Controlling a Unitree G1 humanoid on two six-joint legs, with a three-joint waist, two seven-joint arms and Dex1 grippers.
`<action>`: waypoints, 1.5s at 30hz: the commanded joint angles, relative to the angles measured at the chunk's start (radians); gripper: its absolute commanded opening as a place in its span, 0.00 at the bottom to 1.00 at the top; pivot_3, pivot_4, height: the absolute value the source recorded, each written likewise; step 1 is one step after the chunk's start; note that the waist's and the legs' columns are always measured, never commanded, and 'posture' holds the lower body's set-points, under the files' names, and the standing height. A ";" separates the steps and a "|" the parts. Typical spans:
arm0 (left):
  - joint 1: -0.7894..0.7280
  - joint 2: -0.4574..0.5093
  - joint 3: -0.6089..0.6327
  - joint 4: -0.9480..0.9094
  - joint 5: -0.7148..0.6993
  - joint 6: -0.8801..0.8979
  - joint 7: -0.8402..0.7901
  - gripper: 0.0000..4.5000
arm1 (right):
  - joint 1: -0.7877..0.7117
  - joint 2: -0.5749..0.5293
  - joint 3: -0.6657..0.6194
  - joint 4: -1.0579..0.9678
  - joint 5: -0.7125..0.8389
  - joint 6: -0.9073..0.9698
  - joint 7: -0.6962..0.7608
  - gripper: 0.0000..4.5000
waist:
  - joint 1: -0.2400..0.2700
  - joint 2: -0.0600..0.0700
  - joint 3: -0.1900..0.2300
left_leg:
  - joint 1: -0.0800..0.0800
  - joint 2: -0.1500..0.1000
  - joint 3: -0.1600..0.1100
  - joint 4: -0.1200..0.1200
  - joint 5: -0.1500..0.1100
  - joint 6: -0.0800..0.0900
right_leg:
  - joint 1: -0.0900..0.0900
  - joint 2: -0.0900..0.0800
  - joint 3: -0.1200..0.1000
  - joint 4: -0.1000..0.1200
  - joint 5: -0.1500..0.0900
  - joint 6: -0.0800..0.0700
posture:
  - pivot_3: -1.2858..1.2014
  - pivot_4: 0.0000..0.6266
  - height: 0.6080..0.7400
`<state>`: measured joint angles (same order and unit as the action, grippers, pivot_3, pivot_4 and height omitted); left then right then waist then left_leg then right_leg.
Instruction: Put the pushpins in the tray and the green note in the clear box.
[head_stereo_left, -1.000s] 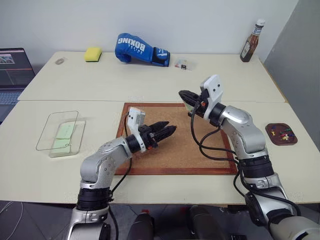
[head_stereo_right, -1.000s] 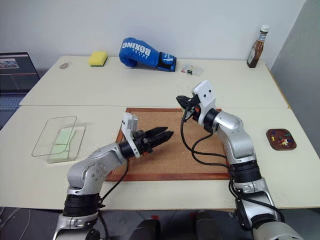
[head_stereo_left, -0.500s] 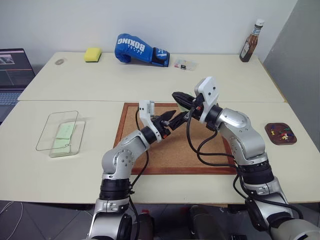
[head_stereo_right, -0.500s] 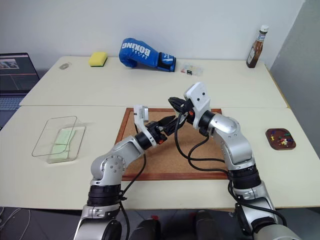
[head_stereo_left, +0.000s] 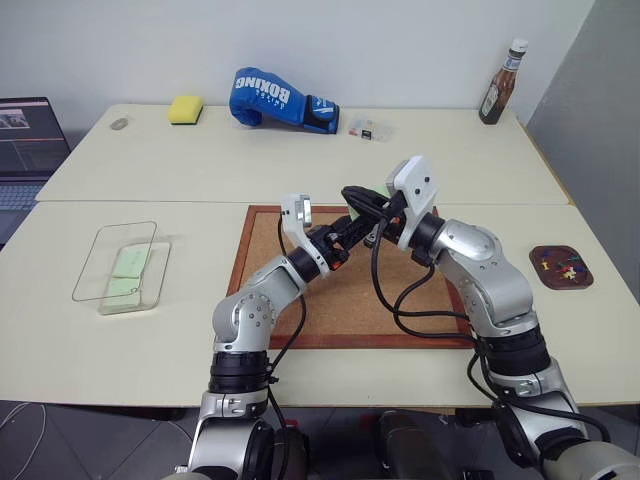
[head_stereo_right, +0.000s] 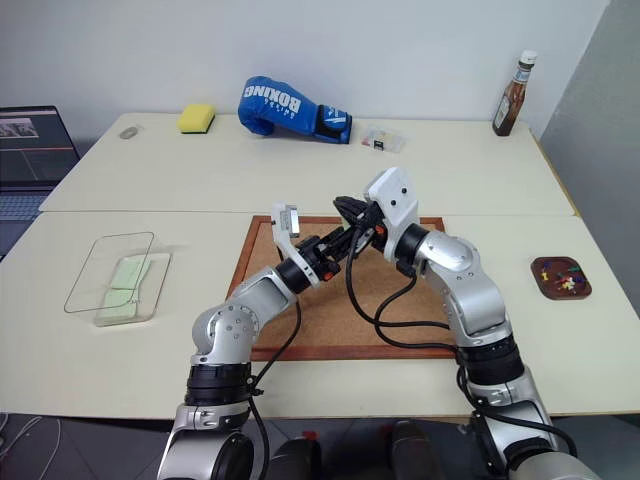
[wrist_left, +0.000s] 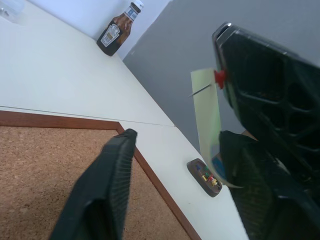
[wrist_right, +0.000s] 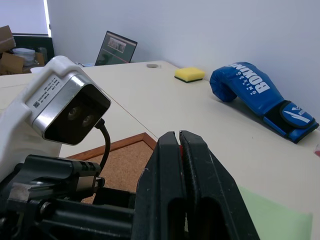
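My right gripper (wrist_right: 179, 136) is shut on a red pushpin (wrist_left: 219, 76), held above the corkboard (head_stereo_left: 350, 295). The pin pierces the green note (wrist_left: 210, 117), which hangs from it. My left gripper (wrist_left: 177, 136) has its jaws apart on either side of the hanging note, close by its right finger (wrist_left: 252, 185). In the eye views the two grippers meet over the board's far edge, left gripper (head_stereo_left: 350, 229) just below right gripper (head_stereo_left: 352, 195). The tray (head_stereo_left: 562, 267) sits at the table's right edge with several coloured pushpins in it. The clear box (head_stereo_left: 120, 265) lies at the left with green notes inside.
On the far table are a blue boxing glove (head_stereo_left: 278, 98), a yellow sponge (head_stereo_left: 185, 108), a small clear compartment case (head_stereo_left: 368, 128) and a sauce bottle (head_stereo_left: 503, 82). A laptop (head_stereo_left: 25, 135) stands at the far left. A seam divides the two tables.
My left arm swung up and to the right until its fingers reached the note under the right gripper. Its jaws widened, then narrowed around the note. The right gripper moved slightly to the left, still shut.
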<state>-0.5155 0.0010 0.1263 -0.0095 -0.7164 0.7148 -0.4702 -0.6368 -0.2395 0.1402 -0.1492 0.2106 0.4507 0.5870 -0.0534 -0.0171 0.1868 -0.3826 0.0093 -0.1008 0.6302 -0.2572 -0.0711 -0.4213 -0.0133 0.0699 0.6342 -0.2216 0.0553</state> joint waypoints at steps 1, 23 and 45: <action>-0.014 -0.002 0.008 -0.045 -0.032 -0.012 -0.003 0.39 | 0.002 -0.002 -0.008 -0.039 0.013 0.002 -0.006 0.00 | 0.000 0.000 0.000 | 0.000 0.000 0.000 0.000 0.000 0.000 | 0.000 0.000 0.000 0.000 0.000 0.000 | 0.52 0.24 1.00; -0.020 -0.001 0.096 0.100 -0.106 0.085 0.115 0.01 | 0.019 -0.026 -0.053 -0.102 0.016 0.034 -0.065 0.00 | -0.001 0.000 0.000 | 0.001 -0.001 -0.001 0.006 0.000 0.000 | 0.000 0.000 0.000 0.008 -0.001 0.001 | 0.52 0.24 1.00; -0.299 0.237 -0.548 0.059 0.488 -0.472 -0.405 0.01 | 0.155 -0.277 -0.684 0.174 -0.059 0.335 -0.481 0.00 | 0.009 0.000 0.000 | 0.000 -0.001 0.002 0.012 0.000 0.001 | 0.001 0.001 0.003 0.010 -0.001 0.001 | 0.52 0.24 1.00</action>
<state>-0.7951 0.2443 -0.3885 0.0316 -0.2745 0.3219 -0.8399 -0.4439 -0.4894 -0.5049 0.0100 0.1241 0.7824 0.1064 -0.0449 -0.0175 0.1873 -0.3824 0.0079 -0.0979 0.6420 -0.2574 -0.0703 -0.4207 -0.0126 0.0735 0.6441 -0.2226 0.0564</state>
